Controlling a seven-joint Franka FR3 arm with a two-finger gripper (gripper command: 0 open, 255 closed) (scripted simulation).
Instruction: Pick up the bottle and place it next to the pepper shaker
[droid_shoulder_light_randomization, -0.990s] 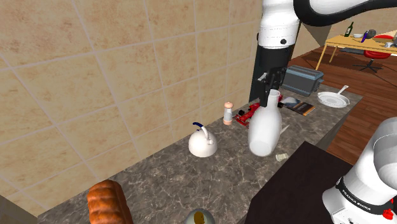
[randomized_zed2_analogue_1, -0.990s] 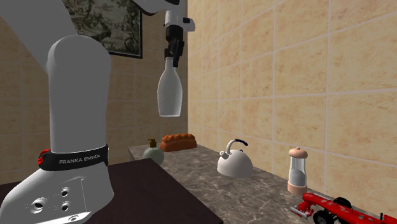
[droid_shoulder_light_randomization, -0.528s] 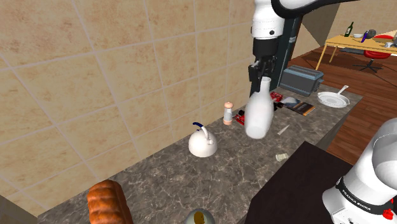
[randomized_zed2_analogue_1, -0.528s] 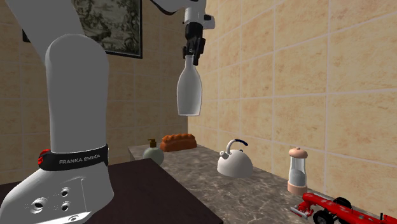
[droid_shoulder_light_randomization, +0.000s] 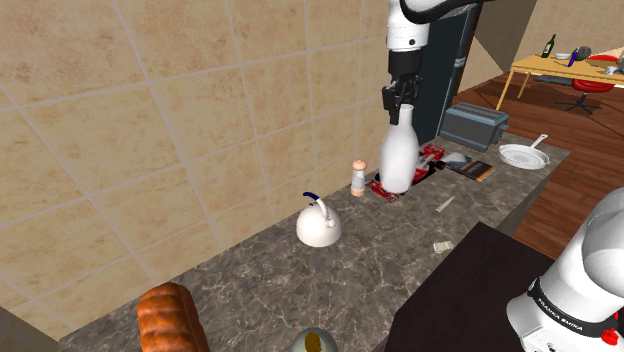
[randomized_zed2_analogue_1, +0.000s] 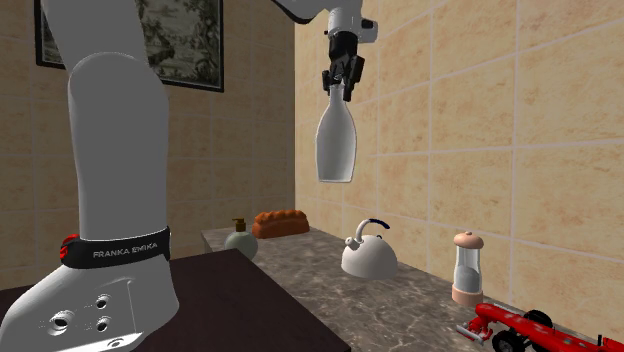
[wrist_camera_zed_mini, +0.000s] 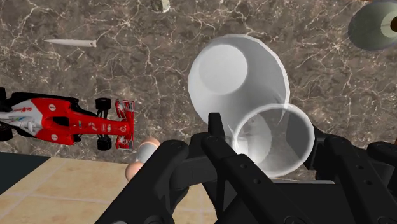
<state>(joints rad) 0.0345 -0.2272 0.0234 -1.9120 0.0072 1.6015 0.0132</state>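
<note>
A white bottle (droid_shoulder_light_randomization: 398, 155) (randomized_zed2_analogue_1: 336, 145) hangs high in the air by its neck, with my black gripper (droid_shoulder_light_randomization: 397, 102) (randomized_zed2_analogue_1: 338, 85) shut on it. In the wrist view the bottle (wrist_camera_zed_mini: 245, 95) points down at the marble counter from between my fingers (wrist_camera_zed_mini: 219, 143). The pepper shaker (droid_shoulder_light_randomization: 358, 177) (randomized_zed2_analogue_1: 466, 268), clear with a peach cap and base, stands on the counter by the tiled wall. In the shoulder view the bottle hangs just to the shaker's right, well above the counter. The shaker's cap (wrist_camera_zed_mini: 141, 159) peeks out beside my fingers.
A red toy racing car (droid_shoulder_light_randomization: 428, 155) (randomized_zed2_analogue_1: 525, 330) (wrist_camera_zed_mini: 67, 119) lies beyond the shaker. A white kettle (droid_shoulder_light_randomization: 319, 224) (randomized_zed2_analogue_1: 369, 254) stands on the shaker's other side, a bread loaf (droid_shoulder_light_randomization: 171, 318) and a round green bottle (randomized_zed2_analogue_1: 240, 238) farther along. A toaster (droid_shoulder_light_randomization: 474, 126), a pan (droid_shoulder_light_randomization: 524, 155) and a book (droid_shoulder_light_randomization: 467, 166) sit at the counter's far end.
My gripper has carried the bottle away from the stand toward the tiled wall and a little higher, leftward in the shoulder view, so it now hangs near the shaker and the toy car.
</note>
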